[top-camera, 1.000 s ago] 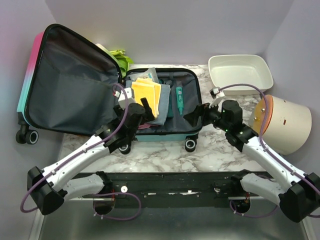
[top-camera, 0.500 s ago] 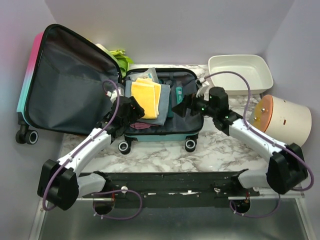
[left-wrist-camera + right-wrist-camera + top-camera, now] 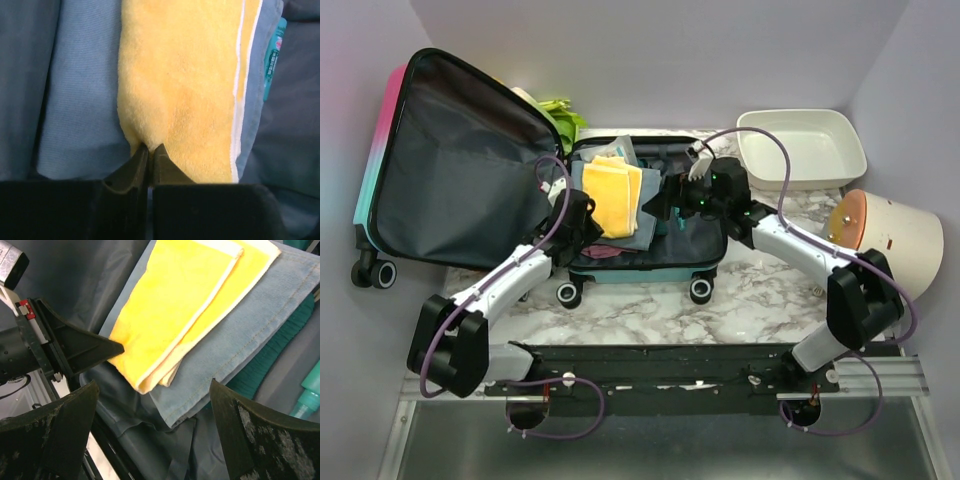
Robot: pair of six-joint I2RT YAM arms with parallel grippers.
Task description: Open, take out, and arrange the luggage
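Note:
The luggage (image 3: 460, 170) lies open, its pink-to-teal lid propped at the left and its base (image 3: 650, 262) flat on the marble. A folded yellow towel (image 3: 612, 195) rests on blue denim cloth (image 3: 645, 212) inside the base. My left gripper (image 3: 590, 215) is at the towel's near edge. In the left wrist view its jaws (image 3: 150, 148) stand pinched together on a fold of the yellow towel (image 3: 185, 90). My right gripper (image 3: 655, 205) hovers open over the base's middle, its fingers spread above the denim (image 3: 250, 325) in the right wrist view (image 3: 154, 385). A teal tube (image 3: 274, 55) lies at the right.
A white tray (image 3: 800, 150) stands at the back right. A cream drum with an orange lid (image 3: 890, 245) lies on its side at the right edge. Green leaves (image 3: 560, 115) show behind the lid, which overhangs the table's left side. Teal knit fabric (image 3: 280, 355) lies under the denim.
My left gripper has reached into the base and closed on the towel's near edge. The right arm has swung left over the suitcase, fingers staying open.

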